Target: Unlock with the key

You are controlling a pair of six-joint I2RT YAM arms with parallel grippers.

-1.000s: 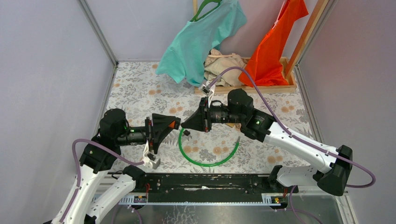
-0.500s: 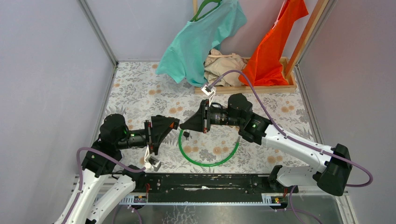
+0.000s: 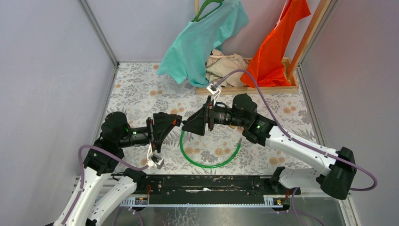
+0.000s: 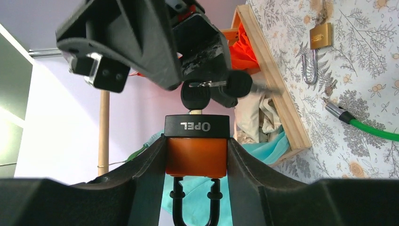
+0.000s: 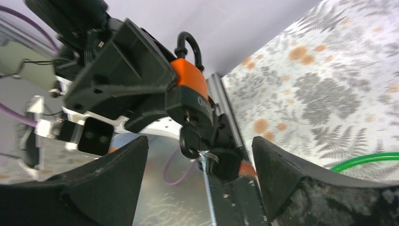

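Note:
An orange padlock with a black top sits squeezed between the fingers of my left gripper, held up off the table. Its black shackle points back toward the wrist, both legs in the body. A black-headed key stands in the keyhole, and a second key dangles from its ring. My right gripper is open, its two fingers wide apart on either side of the key without touching it. From above, both grippers meet tip to tip at the padlock.
A green cable loop lies on the floral tabletop under the grippers. A brass padlock rests on the cloth nearby. Behind stands a wooden rack base with a teal shirt, an orange shirt and beige cloth.
My right gripper was shut on the key and has now opened, leaving the key in the lock. The left gripper still holds the padlock in nearly the same place.

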